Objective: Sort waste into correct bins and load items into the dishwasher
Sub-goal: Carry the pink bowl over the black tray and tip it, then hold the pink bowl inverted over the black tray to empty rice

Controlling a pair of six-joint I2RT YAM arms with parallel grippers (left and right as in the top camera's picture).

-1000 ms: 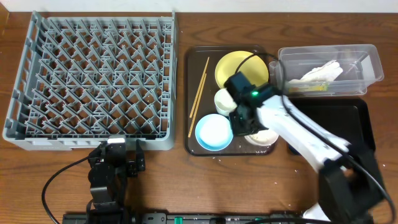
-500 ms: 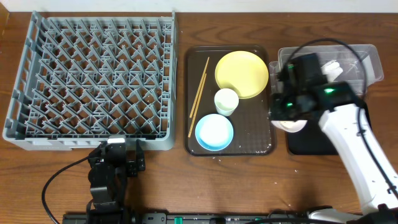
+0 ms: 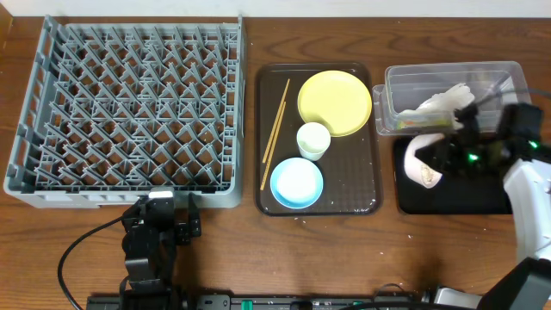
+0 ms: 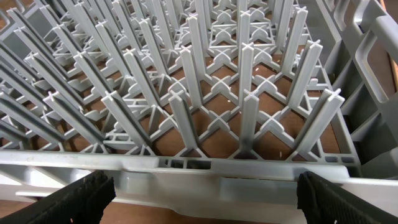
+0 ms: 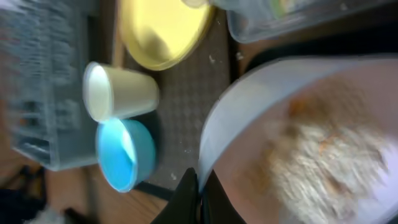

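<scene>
Two tools share this job, and only one has work in hand. Our right tool (image 5: 199,190) is pinched closed on the rim of the white bowl (image 3: 422,164), holding it tipped on its side above the black tray (image 3: 482,198). The right wrist view shows pale rice-like crumbs (image 5: 311,155) inside the bowl, so we judge the emptying not finished. Our left tool (image 4: 208,208) is spread wide with nothing in it, just in front of the near wall of the dish rack (image 3: 129,103).

Just behind the black tray, the clear tub (image 3: 508,86) holds the crumpled napkin (image 3: 443,102) and the green-yellow wrapper (image 3: 422,121), so we take the dry waste as sorted. What is left, as we read it, is the crumbs and then all of the loading. The rack carries no dishes. The yellow plate (image 3: 334,102), small cup (image 3: 312,139), blue bowl (image 3: 297,182) and chopsticks (image 3: 275,133) lie on the brown serving tray (image 3: 353,189), between rack and bins. We put the task at under halfway.

Our bench (image 3: 362,258) is brown wood with visible grain. A few pale specks near the serving tray's front edge may be stray crumbs. Of the room we see only a pale strip beyond the bench's far edge.
</scene>
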